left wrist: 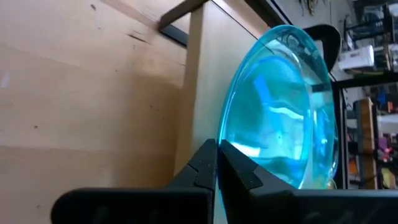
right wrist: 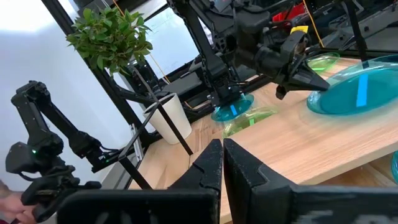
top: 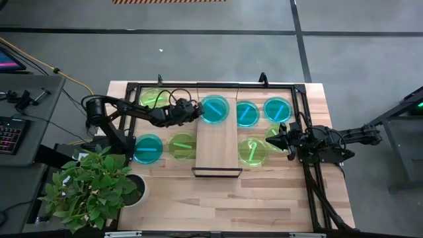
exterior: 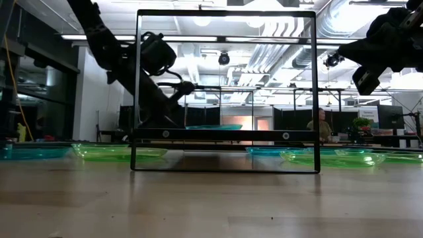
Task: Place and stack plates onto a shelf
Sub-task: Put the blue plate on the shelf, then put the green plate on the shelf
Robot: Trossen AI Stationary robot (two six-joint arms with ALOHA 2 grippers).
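High view: left gripper [top: 196,110] pinches cyan plate [top: 215,109] rim at shelf [top: 218,142] far end; early release risks slide-off. Right gripper [top: 279,139] closed, empty, beside shelf.

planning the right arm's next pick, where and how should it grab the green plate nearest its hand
Judging by its pose, take the green plate by its raised rim on the edge facing the right hand, coming in low from the table's right side. It lies flat on the tabletop, so only the thin rim offers a pinch. Another green plate sits close beside it, so keep clear.
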